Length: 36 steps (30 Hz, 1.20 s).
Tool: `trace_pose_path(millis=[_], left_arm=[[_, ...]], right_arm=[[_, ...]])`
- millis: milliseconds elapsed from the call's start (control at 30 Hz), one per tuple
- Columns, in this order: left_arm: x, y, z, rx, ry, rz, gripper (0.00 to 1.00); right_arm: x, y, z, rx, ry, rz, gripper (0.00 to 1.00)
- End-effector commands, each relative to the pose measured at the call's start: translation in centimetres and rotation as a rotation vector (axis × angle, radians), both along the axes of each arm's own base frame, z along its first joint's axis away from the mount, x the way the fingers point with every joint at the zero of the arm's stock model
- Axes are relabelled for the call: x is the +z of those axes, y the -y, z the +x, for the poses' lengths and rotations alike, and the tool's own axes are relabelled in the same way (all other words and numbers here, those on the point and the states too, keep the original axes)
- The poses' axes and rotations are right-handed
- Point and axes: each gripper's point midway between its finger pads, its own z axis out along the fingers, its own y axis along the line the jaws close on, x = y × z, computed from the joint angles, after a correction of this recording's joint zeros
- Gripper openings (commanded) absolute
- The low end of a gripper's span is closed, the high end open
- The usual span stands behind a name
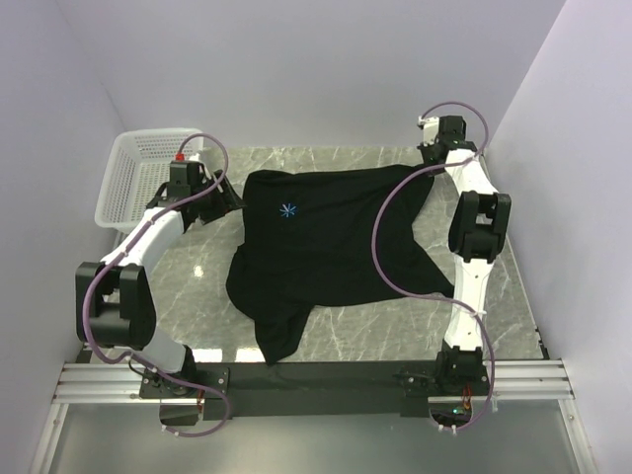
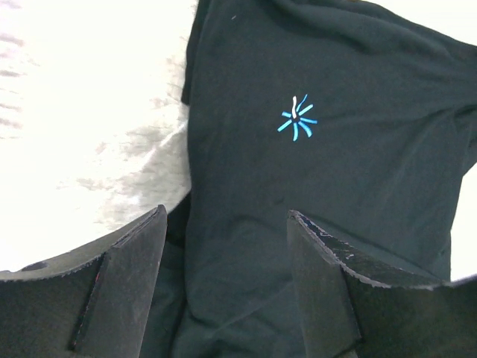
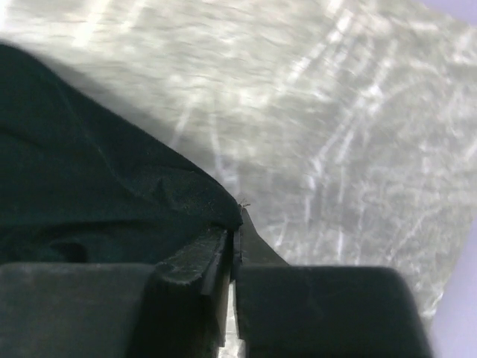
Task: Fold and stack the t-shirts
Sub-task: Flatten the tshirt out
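Black t-shirt (image 1: 326,237) lies spread chest-up across the middle of the marble table (image 1: 395,336), rumpled rather than flat, with its light-blue starburst logo (image 1: 287,210) towards the left side of the cloth. One sleeve (image 1: 276,341) trails out to the near edge of the table, and another flap of cloth reaches towards the right arm's base. At the t-shirt's far right corner the right gripper (image 1: 432,154) is clenched. Its wrist view shows the fingers (image 3: 190,261) pressed together on the very edge of the black fabric, though the blur makes it hard to say how much cloth sits between them. The left gripper (image 1: 225,197) hangs at the t-shirt's left edge with its jaws released and spread apart. In the left wrist view one finger (image 2: 123,276) is over the border between table and cloth and the other is over the cloth, with the logo (image 2: 297,119) just beyond them; whether they touch the fabric cannot be told. A white mesh basket (image 1: 128,178) stands in the far left corner of the table, just beside the left arm and apart from the t-shirt.
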Motion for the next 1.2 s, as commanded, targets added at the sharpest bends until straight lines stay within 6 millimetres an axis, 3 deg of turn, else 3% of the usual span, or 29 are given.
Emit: trace_pose_path(millis=[0,67,167,333,400,433,467,500,533,600,633,700,767,967,1167], left_arm=[[0.1,1.2,0.2,-0.028,0.005,-0.058,0.71],[-0.1,1.4,0.2,-0.032,0.001,-0.064,0.71],[-0.4,1.8,0.0,-0.037,-0.005,-0.063,0.71],[-1.2,1.9,-0.4,-0.038,-0.026,-0.049,0.71],[-1.9,2.1,-0.7,-0.037,-0.045,-0.032,0.71],[-2.2,1.9,-0.6,-0.021,-0.054,-0.01,0.71],[-2.9,2.4,-0.9,-0.028,-0.072,0.005,0.71],[-3.1,2.6,-1.0,-0.028,-0.078,0.015,0.71],[-3.9,2.7,-1.3,-0.018,-0.102,0.053,0.7],[-4.5,2.6,-1.6,0.004,-0.119,0.105,0.7],[-4.8,2.4,-2.0,0.017,-0.132,0.133,0.7],[-5.4,2.5,-2.7,0.029,-0.143,0.167,0.71],[-5.4,2.6,-3.3,0.035,-0.14,0.189,0.71],[-6.9,1.7,-5.7,0.049,-0.201,0.227,0.72],[-7.1,0.7,-6.8,0.095,-0.226,0.235,0.76]], right_arm=[[0.6,1.7,1.3,-0.096,0.047,-0.012,0.15],[0.2,3.4,1.1,-0.16,0.04,-0.034,0.41],[1.0,5.4,0.8,-0.238,0.063,-0.026,0.58],[6.0,5.8,0.5,-0.225,0.144,0.031,0.6],[6.4,3.5,-0.5,-0.108,0.12,0.098,0.61],[8.5,2.0,-1.3,-0.02,0.139,0.138,0.61],[7.1,0.3,-3.4,0.06,0.063,0.183,0.61],[7.1,-1.4,-4.9,0.184,0.038,0.194,0.61],[7.0,-5.2,-8.6,0.333,-0.038,0.314,0.61],[6.1,-7.5,-12.0,0.473,-0.094,0.303,0.61],[4.8,-8.6,-15.3,0.498,-0.16,0.304,0.61],[4.7,-8.2,-17.5,0.451,-0.173,0.273,0.6],[2.3,-6.6,-20.8,0.382,-0.264,0.265,0.6],[-0.4,-0.9,-27.3,0.168,-0.365,0.177,0.6],[-2.5,-0.7,-31.5,0.142,-0.45,0.162,0.6]])
